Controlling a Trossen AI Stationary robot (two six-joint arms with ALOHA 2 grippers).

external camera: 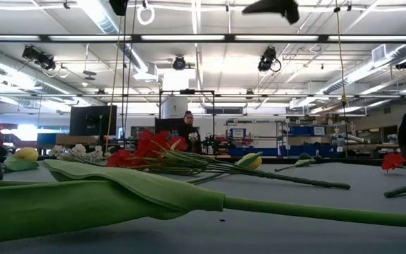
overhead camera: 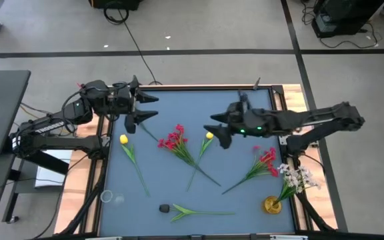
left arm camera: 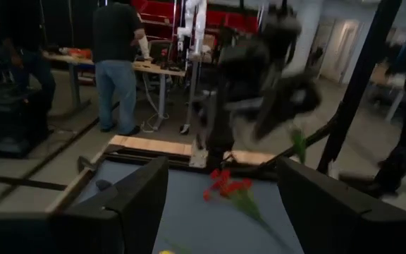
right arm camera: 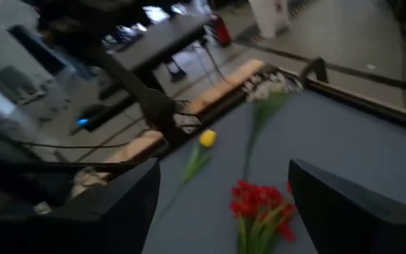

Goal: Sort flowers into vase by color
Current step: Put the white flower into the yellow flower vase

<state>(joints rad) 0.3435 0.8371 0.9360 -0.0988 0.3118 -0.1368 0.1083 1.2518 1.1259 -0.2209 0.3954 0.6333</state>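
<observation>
Flowers lie scattered on the table (overhead camera: 245, 107); a yellow tulip (overhead camera: 209, 136) rests just under the right gripper (overhead camera: 220, 129), whose fingers stand spread and empty; its stem runs away from that gripper toward the near edge, beside a red cluster (overhead camera: 174, 139); the right arm looks the nearer for it; the left gripper (overhead camera: 144, 107), also spread and empty, hangs well apart, above another yellow tulip (overhead camera: 123, 139); a gold vase (overhead camera: 271, 205) already holds a white spray (overhead camera: 297, 176).

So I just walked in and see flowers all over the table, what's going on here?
Two robot arms are sorting artificial flowers by color. White flowers already stand in the gold vase. Two red clusters, two yellow tulips and a dark bud lie on the table. The left end effector and right end effector hover open and empty.
</observation>
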